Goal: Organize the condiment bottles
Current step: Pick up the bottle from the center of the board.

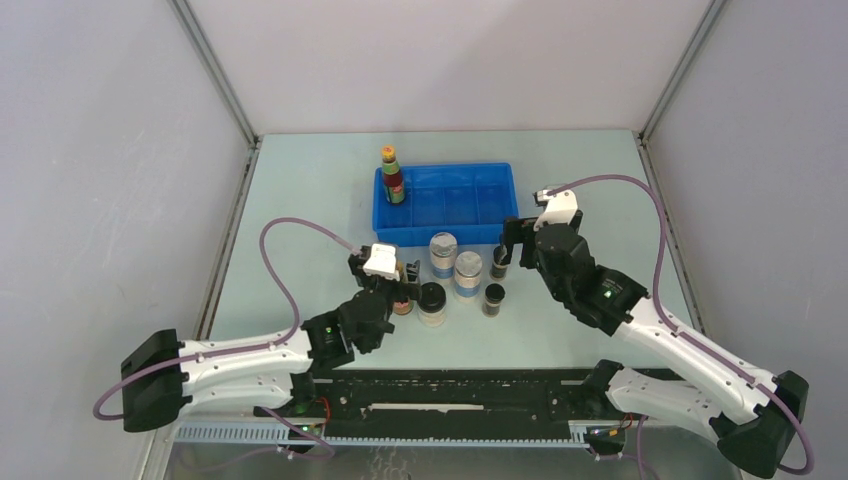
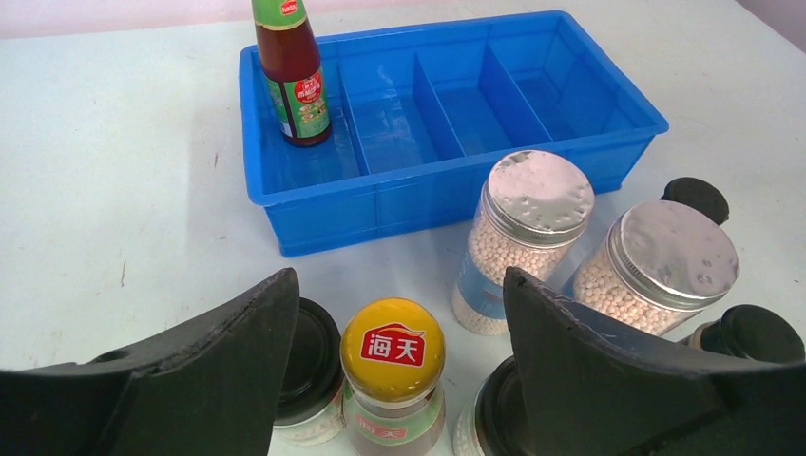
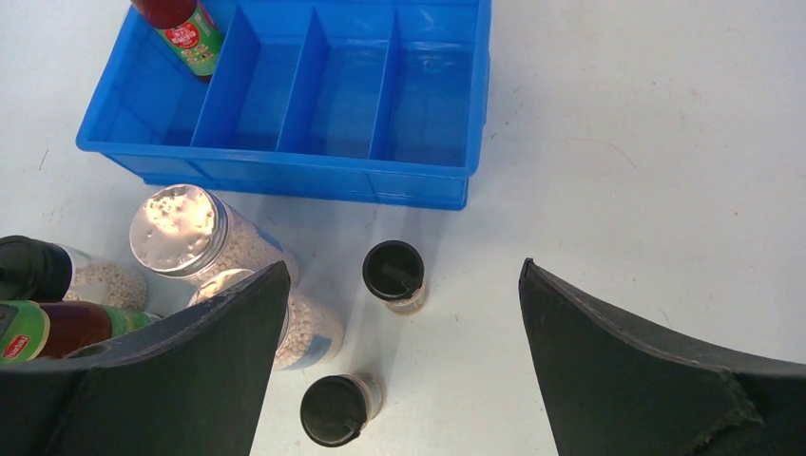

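At the left, the left end effector point(image 2: 399, 283) is held low over the counter point(image 1: 300, 190). Its fingers point(image 2: 219, 370) are set apart on either side of a tall red-labelled bottle point(image 2: 393, 353) with a yellow cap. A gap is seen between the cap and each finger, so the bottle is straddled but not gripped. It stands upright on the counter, outside the tray.

A black-lidded pale jar point(image 2: 316, 359) is partly hidden behind one finger, just beside the bottle. A second black-lidded jar point(image 2: 487, 416) is partly covered by the other finger on the bottle's far side.

Behind this cluster the blue divided tray point(image 1: 447, 236) is set on the counter. The other tall red-labelled bottle point(image 1: 392, 174) stands upright in its leftmost compartment.

Just in front of the tray's near wall a silver-lidded jar point(image 1: 443, 252) is placed, filled with pale beads and banded in blue. A second silver-lidded jar point(image 1: 467, 272) stands just beside it, slightly nearer the arms.

Further right, a tiny dark vial point(image 1: 499, 262) is found close to the tray wall, and a second vial point(image 1: 493, 298) stands nearer the arm bases.

At the right, the right end effector point(image 3: 404, 271) is spread wide and nothing is held. In its wrist view the vial near the tray is seen between the fingers, touched by neither.
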Motion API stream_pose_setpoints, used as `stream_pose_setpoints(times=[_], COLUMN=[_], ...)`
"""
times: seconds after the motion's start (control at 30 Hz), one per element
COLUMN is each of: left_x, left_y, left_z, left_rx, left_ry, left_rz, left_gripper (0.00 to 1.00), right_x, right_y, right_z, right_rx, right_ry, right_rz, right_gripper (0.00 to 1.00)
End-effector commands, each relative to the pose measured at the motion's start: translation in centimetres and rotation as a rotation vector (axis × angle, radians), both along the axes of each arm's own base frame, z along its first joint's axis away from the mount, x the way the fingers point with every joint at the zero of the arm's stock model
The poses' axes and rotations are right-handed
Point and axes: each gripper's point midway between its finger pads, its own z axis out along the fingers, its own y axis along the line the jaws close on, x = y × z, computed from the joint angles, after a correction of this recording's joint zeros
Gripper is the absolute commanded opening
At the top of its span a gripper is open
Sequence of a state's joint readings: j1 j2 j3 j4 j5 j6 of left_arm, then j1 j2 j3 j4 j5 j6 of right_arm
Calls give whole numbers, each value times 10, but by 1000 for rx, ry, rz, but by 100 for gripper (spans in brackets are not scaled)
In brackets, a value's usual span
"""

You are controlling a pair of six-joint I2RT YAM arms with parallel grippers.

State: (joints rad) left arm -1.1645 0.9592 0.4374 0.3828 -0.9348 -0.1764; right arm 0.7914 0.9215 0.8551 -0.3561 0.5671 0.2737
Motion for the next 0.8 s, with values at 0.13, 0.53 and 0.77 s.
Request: stream_pose_setpoints(times=[0.13,0.53,0.77], left_x=[3,4,5], left_y=[5,7,7], left_z=[-4,-7,-10], left_rx=[-36,-30,-19], left_ry=[3,13,22], left_rz=[32,48,53], left_gripper=[78,53,49], right_x=[0,0,0], right_y=[-4,-5,-5], right_z=[4,4,3], right_rx=[16,18,17], right_ry=[-15,-15,-12], right_rz=[-12,-17,-17], right_gripper=[100,100,100])
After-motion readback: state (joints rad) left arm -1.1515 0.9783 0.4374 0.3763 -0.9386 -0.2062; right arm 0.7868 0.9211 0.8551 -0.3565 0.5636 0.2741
